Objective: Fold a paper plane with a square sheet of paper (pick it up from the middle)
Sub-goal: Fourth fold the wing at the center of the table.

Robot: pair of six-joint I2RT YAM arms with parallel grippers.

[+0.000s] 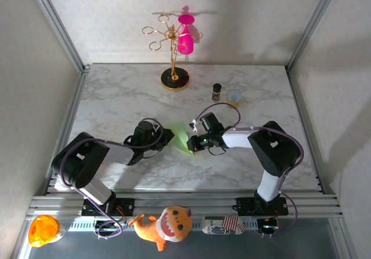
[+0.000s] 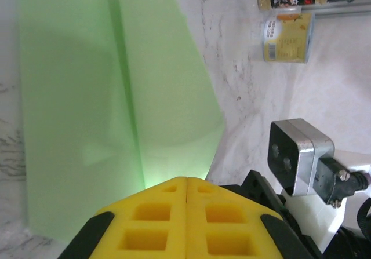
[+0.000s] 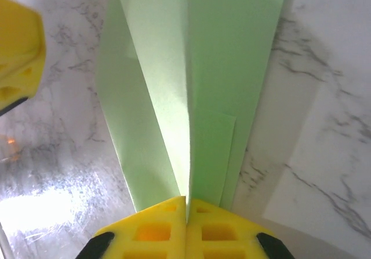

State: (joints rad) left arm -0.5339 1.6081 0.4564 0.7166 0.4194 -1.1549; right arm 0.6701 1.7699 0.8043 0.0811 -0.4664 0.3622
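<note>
Right at the tips of my right gripper (image 3: 186, 205), the pale green paper plane (image 3: 194, 68) runs straight ahead. Its centre ridge rises into the seam between the yellow pads, and the jaws are squeezed together, nipping that ridge.

Over to my left gripper (image 2: 186, 185): pads pressed flat against each other, no gap at all. The paper spreads ahead and to the left of those tips, its near edge slipping under them. I can't tell whether this one has any paper pinched or is merely sitting over it.

On the right wrist camera, one yellow finger (image 3: 17, 44) of the left gripper sits up and to the left, just beside the paper's edge.

From above, both grippers face each other low over the marble table (image 1: 116, 97), with the plane lying between them.
</note>
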